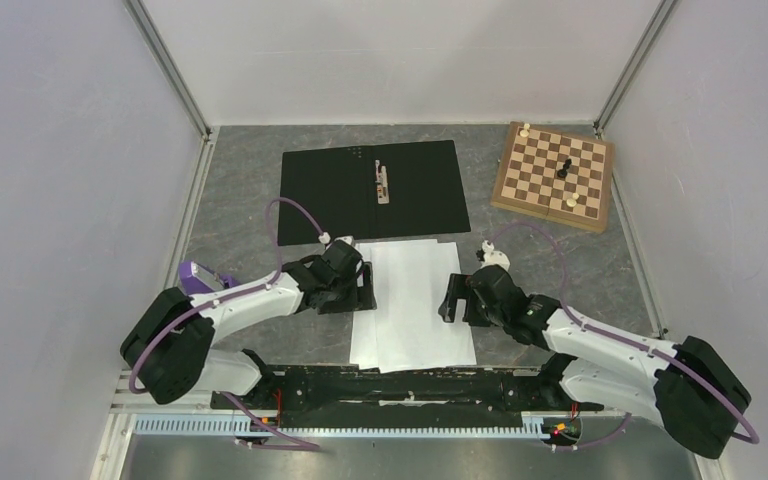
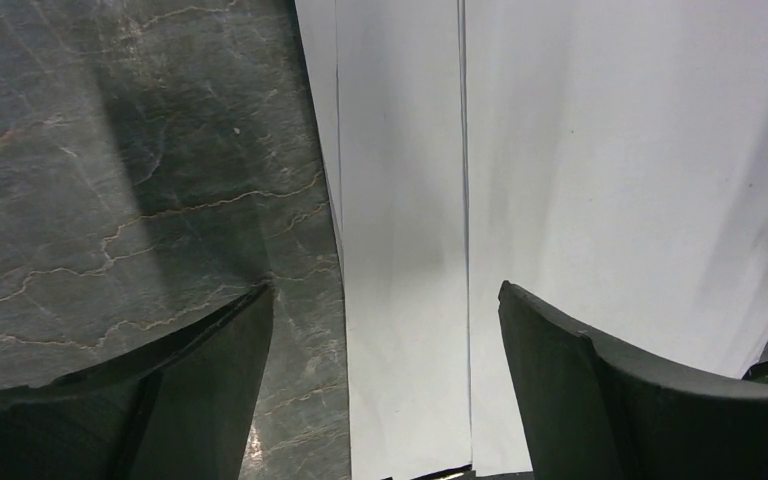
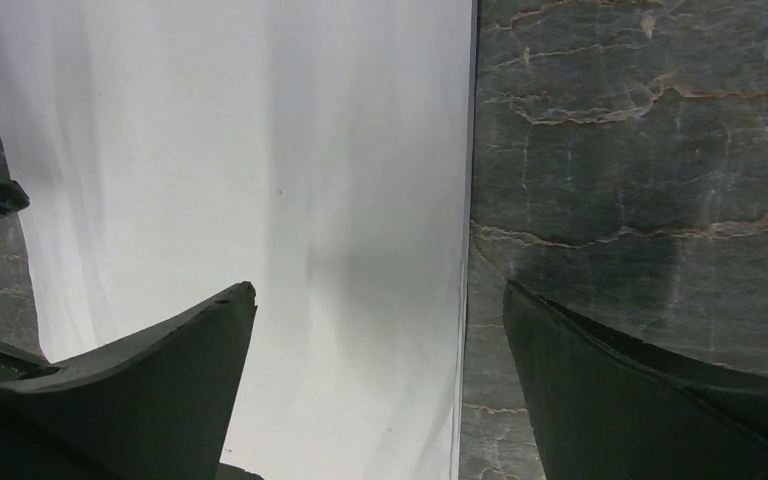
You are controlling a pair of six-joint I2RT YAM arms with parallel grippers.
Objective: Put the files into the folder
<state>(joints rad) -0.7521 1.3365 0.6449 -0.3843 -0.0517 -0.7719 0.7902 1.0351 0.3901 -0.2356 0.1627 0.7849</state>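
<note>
The files (image 1: pixel 412 305) are a loose stack of white sheets lying flat at the near middle of the table. The folder (image 1: pixel 374 191) lies open behind them, black inner faces up, with a clip (image 1: pixel 382 184) at its spine. My left gripper (image 1: pixel 365 285) is open and straddles the stack's left edge, which shows in the left wrist view (image 2: pixel 400 250). My right gripper (image 1: pixel 451 298) is open and straddles the stack's right edge, which shows in the right wrist view (image 3: pixel 360 200). Neither gripper holds anything.
A wooden chessboard (image 1: pixel 553 175) with a few pieces stands at the back right. Grey walls close in the left, right and back sides. The arm bases and a black rail (image 1: pixel 400 385) sit just in front of the sheets.
</note>
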